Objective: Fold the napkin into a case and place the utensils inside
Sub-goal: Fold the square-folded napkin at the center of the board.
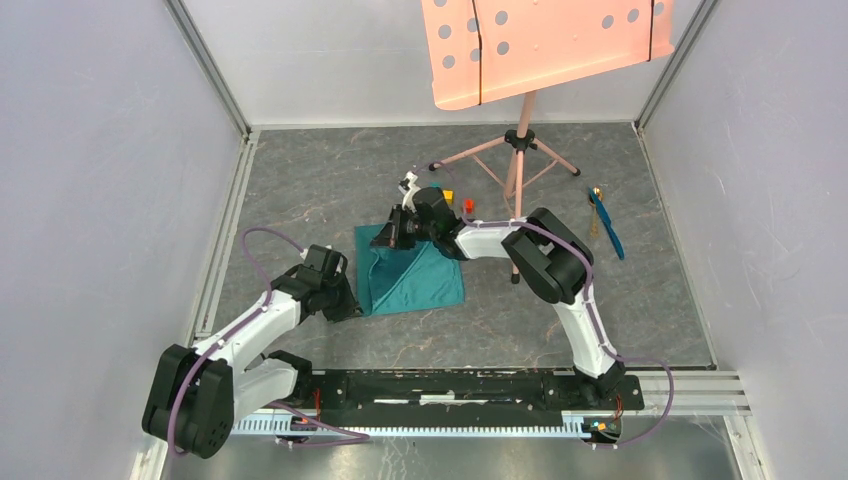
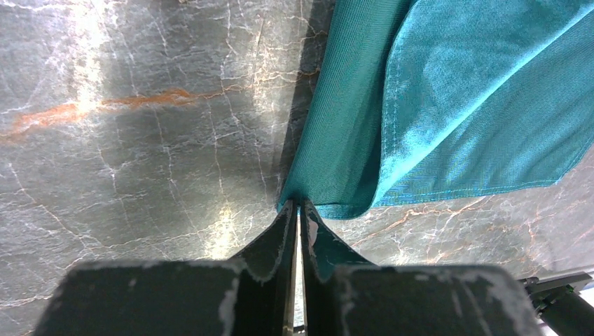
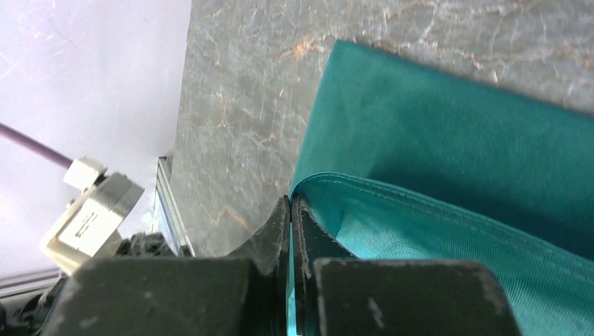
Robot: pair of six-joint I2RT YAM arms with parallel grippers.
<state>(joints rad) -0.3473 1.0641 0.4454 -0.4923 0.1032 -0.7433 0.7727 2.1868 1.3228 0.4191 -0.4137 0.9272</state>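
The teal-green napkin (image 1: 420,278) lies on the grey marbled floor in the middle, partly folded over itself. My left gripper (image 1: 350,303) is at its near left corner, shut on the napkin's corner (image 2: 329,168). My right gripper (image 1: 385,236) is at the far left corner, shut on the napkin's hemmed edge (image 3: 434,210) and holding it raised. The utensils lie at the far right: a thin bright blue piece (image 1: 608,232) and beside it a piece with a golden-brown bowl (image 1: 595,196). No case shape shows.
A pink stand with a perforated tray (image 1: 545,45) rises behind the napkin, its tripod legs (image 1: 515,160) spread on the floor. Small yellow (image 1: 449,195) and red (image 1: 468,205) cubes sit just beyond the right wrist. Grey walls enclose the floor.
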